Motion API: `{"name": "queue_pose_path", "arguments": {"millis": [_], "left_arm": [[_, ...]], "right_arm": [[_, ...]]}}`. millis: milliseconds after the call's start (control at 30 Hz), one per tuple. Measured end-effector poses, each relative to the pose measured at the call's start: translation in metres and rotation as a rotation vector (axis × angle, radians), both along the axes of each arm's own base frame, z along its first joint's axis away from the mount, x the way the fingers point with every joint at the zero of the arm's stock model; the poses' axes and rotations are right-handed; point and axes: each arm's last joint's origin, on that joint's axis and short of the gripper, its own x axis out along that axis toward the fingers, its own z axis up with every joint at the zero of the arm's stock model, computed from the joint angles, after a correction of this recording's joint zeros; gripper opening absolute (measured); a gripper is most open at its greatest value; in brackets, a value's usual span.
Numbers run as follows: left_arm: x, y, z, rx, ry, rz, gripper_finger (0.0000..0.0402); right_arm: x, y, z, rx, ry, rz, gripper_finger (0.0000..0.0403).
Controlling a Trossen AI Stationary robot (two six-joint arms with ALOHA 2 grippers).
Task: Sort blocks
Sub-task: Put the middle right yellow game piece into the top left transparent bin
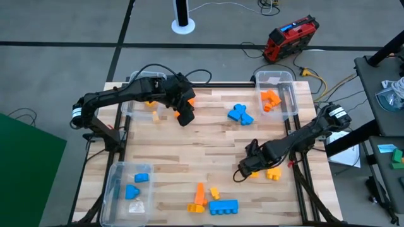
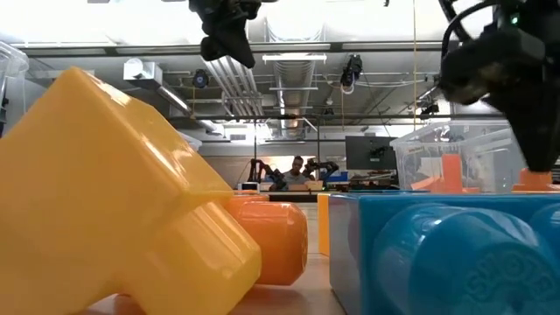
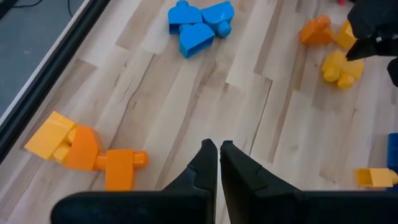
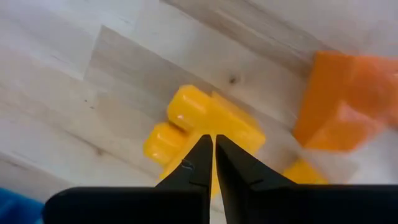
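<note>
Both our grippers had jaws together: the right one hovered over a yellow block, needing to open first.

No legible text, label, brand or number in any view. Embossed marking on the blue block in the low view is unreadable.

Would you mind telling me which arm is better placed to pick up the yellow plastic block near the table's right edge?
The right. Its shut pincer hovers directly over that yellow plastic block, while the left pincer is far across the table.
</note>
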Motion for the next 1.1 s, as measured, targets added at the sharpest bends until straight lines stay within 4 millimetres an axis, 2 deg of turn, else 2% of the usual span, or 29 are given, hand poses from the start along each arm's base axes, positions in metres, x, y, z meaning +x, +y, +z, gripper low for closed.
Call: {"name": "queue_pose_path", "arguments": {"millis": [133, 233, 333, 467, 667, 833, 933, 1100], "left_arm": [[0.001, 0.0, 0.001, 0.004, -0.015, 0.0, 0.0], [0.001, 0.0, 0.001, 0.004, -0.017, 0.0, 0.0], [0.001, 0.0, 0.001, 0.004, -0.017, 0.0, 0.0], [0.001, 0.0, 0.001, 0.004, -0.017, 0.0, 0.0], [0.002, 0.0, 0.001, 0.006, -0.022, 0.0, 0.0], [0.002, 0.001, 0.002, 0.008, -0.029, 0.0, 0.0], [0.003, 0.001, 0.003, 0.011, -0.04, 0.0, 0.0], [0.004, 0.001, 0.003, 0.015, -0.055, 0.0, 0.0]], "right_arm": [[-0.002, 0.001, 0.015, 0.041, -0.015, -0.074, 0.0016], [-0.006, -0.001, 0.024, 0.073, -0.029, -0.122, 0.0034], [-0.012, -0.002, 0.031, 0.088, -0.024, -0.169, 0.0074], [-0.017, 0.0, 0.033, 0.105, 0.006, -0.222, 0.015], [-0.011, 0.008, 0.019, 0.092, 0.042, -0.253, 0.0268], [-0.001, 0.012, 0.001, 0.073, 0.07, -0.254, 0.0342], [0.006, 0.014, -0.013, 0.058, 0.09, -0.241, 0.0365], [0.021, 0.021, -0.034, 0.076, 0.059, -0.21, 0.0365]]}}
